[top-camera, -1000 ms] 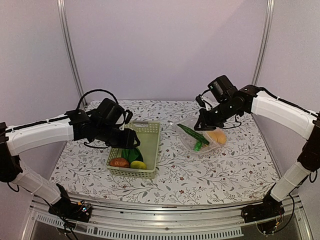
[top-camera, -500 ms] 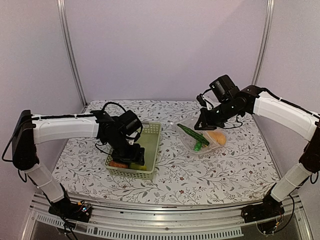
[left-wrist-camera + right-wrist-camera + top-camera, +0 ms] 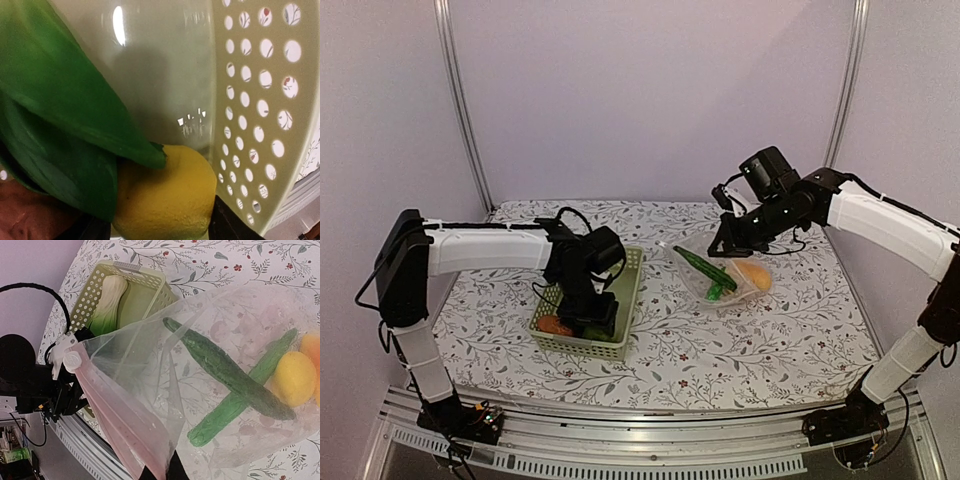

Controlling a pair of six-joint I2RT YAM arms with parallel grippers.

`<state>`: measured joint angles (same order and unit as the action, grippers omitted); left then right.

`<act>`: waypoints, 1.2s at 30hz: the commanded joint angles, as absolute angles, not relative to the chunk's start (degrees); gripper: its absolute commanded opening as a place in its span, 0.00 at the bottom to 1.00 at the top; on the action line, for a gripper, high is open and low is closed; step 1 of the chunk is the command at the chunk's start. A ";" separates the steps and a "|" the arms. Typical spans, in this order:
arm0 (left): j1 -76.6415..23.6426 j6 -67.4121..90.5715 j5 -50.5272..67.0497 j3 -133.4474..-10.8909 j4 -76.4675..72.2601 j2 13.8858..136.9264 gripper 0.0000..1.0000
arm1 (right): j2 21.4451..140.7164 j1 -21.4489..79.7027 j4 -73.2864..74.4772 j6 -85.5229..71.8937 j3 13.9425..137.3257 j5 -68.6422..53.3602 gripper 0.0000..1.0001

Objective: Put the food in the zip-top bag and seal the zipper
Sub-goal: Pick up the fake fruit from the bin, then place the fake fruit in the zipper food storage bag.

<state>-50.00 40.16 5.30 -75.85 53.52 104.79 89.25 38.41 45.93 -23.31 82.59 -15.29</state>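
Note:
My left gripper is down inside the pale green basket. In the left wrist view its fingers press both sides of the yellow-green fruit, beside green bok choy leaves and the reddish-brown piece. My right gripper is shut on the mouth edge of the clear zip-top bag and holds it lifted open. In the right wrist view the pinkish zipper runs to a white slider. Inside the bag lie two green cucumbers, a yellow fruit and an orange fruit.
The basket stands left of the bag on the floral tablecloth. The bok choy lies along the basket's length. The reddish-brown piece is in the basket's near left corner. Metal posts frame the back wall.
My left arm has swung right and come down into the basket's near end, and its fingers now sit around the yellow-green fruit. My right gripper has kept the bag's edge lifted in place.

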 commanded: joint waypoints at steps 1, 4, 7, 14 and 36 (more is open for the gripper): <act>-49.89 38.91 3.06 -77.95 55.05 105.00 0.56 | 90.73 38.15 47.04 -21.23 86.87 -16.50 0.00; -49.65 38.51 2.00 -81.40 56.65 103.76 0.52 | 91.30 38.10 48.15 -20.25 88.36 -15.34 0.00; -49.03 37.66 1.98 -86.48 58.99 102.32 0.49 | 92.06 37.73 49.24 -19.74 90.00 -16.48 0.00; -48.48 32.76 0.18 -100.24 62.09 100.65 0.49 | 93.76 37.70 50.90 -17.99 92.47 -14.70 0.00; -49.90 25.56 10.41 -104.32 32.29 98.21 0.43 | 99.28 37.71 54.34 -21.03 103.46 -16.38 0.01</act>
